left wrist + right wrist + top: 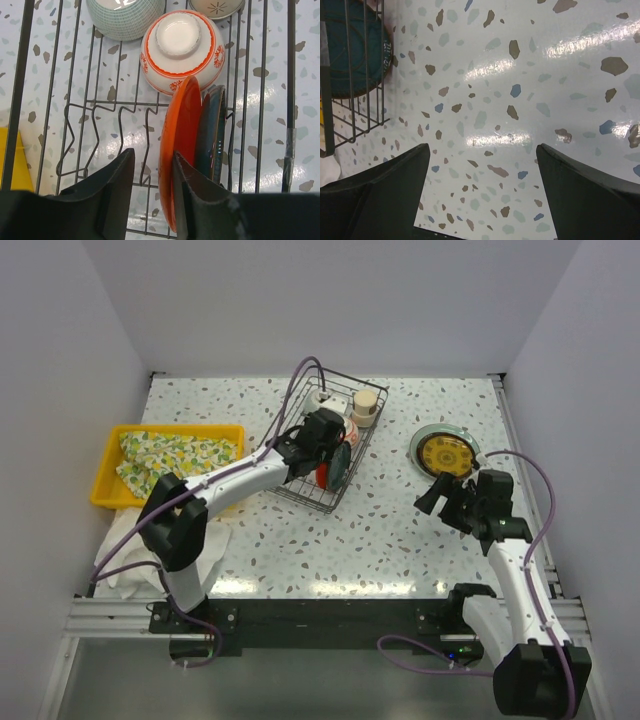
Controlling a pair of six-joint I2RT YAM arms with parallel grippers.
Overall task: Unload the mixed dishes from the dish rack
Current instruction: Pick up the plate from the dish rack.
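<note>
Rack (20,75) holds the orange plate (182,125) upright; left claw (152,155) at its rim, jaws partly apart, not clamped on it. Right claw (482,150) spread wide, empty, above the desk (520,75).

Left wrist view: the orange-red plate (180,130) stands beside the dark teal plate (212,132), and its lower rim vanishes behind the left gripper (153,156). The celadon bowl (122,20) is cut off by the top edge, as is a beige dish (217,7) near it.
</note>
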